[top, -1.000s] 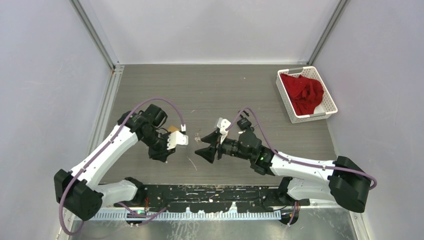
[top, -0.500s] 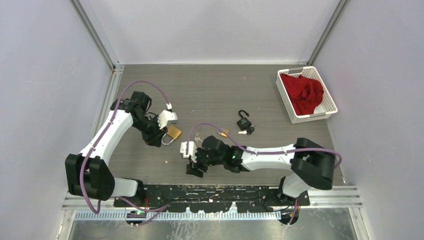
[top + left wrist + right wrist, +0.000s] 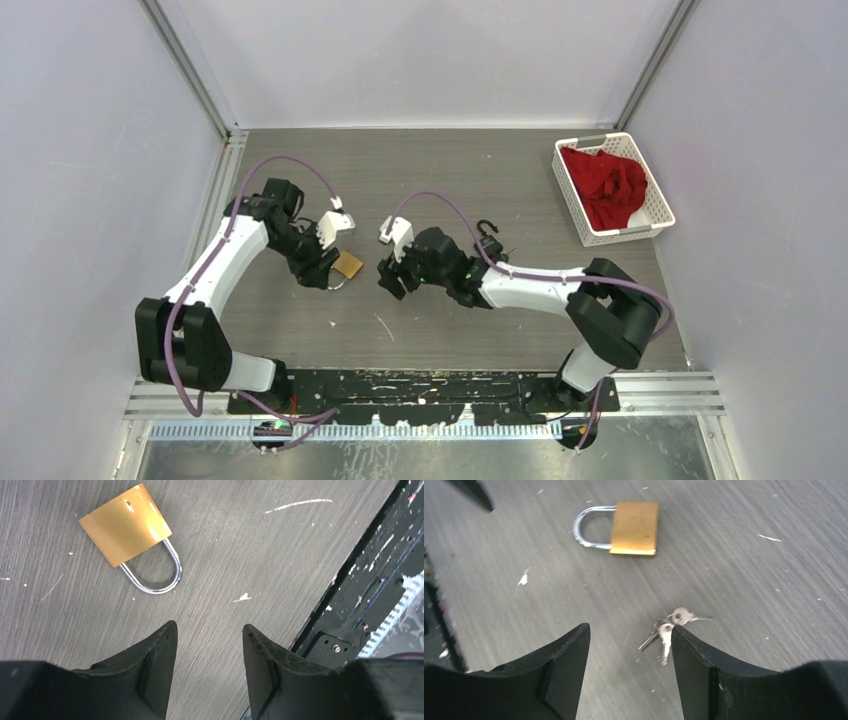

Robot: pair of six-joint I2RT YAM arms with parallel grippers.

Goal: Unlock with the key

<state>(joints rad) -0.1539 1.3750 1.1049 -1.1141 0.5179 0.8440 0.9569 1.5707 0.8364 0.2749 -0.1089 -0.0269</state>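
**A:** How did the right hand [image 3: 630,629] stand?

**B:** Released and holding nothing, low over the grey wood-grain bench [image 3: 749,555]. The small bunch of silver metal keys [image 3: 665,630] lay flat just ahead of it. They sat beside 1 fingertip [image 3: 686,645] rather than centred in the gap, with most blades slanting back toward the hand.

**A:** And the lock?

**B:** The brass padlock with the steel shackle [image 3: 634,527] lay farther out, past the keys, its long axis crosswise to that reach. The left hand [image 3: 210,626], also spread and empty, was nearer it. The shackle's bow faced that hand, and the body lay off to 1 side of its gap.

**A:** So who took what?

**B:** I judged the right hand best placed for the keys after a slight sideways shift, and the left for the padlock.
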